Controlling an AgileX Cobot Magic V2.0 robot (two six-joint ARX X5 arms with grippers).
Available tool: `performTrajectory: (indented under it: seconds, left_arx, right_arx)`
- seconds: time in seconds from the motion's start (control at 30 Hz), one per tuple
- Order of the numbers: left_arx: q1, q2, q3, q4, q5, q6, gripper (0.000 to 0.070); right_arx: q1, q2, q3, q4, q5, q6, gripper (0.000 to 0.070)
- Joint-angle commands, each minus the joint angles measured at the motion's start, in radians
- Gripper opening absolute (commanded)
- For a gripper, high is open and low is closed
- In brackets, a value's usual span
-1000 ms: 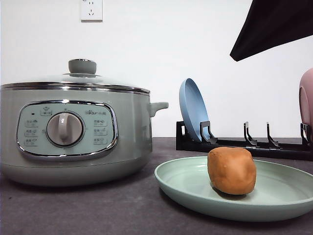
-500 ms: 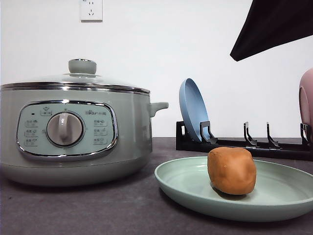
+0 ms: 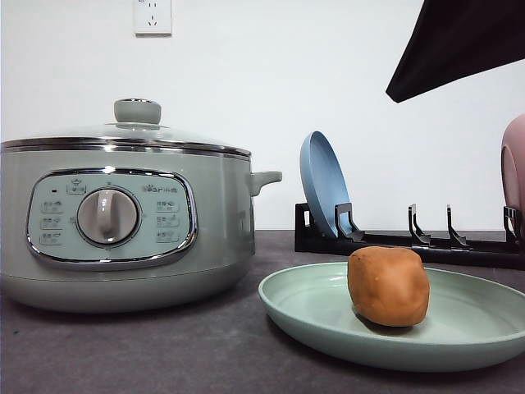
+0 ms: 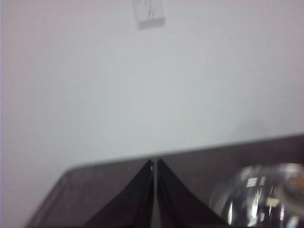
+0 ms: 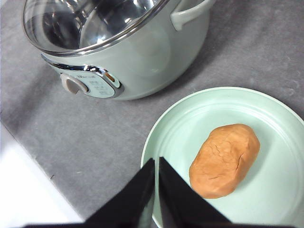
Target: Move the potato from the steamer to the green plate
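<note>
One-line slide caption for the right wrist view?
Potato lies on the green plate beside the steamer; right claw shut above the plate's rim.

Mock kitchen setup, likely lab. Evidence: electric steamer [image 3: 123, 217] with dial panel and glass lid on dark grey countertop [image 3: 164, 353]; black dish rack [image 3: 410, 238] holding blue plate [image 3: 324, 185] upright, pink plate [image 3: 514, 172] at edge; green plate [image 3: 328, 316] on counter; bare white wall with socket [image 3: 152, 16]; no other furnishings.
</note>
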Motion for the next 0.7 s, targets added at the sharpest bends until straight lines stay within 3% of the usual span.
performTrajectory:
  seconds: [0.0,0.33,0.67]
  left_arx:
    - [0.005,-0.032,-0.052,0.013,-0.005,-0.019,0.0003]
    - [0.006,-0.154,-0.337,0.009,-0.007,-0.025,0.0003]
    - [0.006,-0.201,-0.457,0.004,-0.007,-0.025,0.0003]
  right_arx:
    - [0.008,0.005,0.016,0.007,0.0,-0.012,0.0]
    - [0.008,0.005,0.016,0.007,0.0,-0.012,0.0]
    - [0.008,0.005,0.016,0.007,0.0,-0.012,0.0]
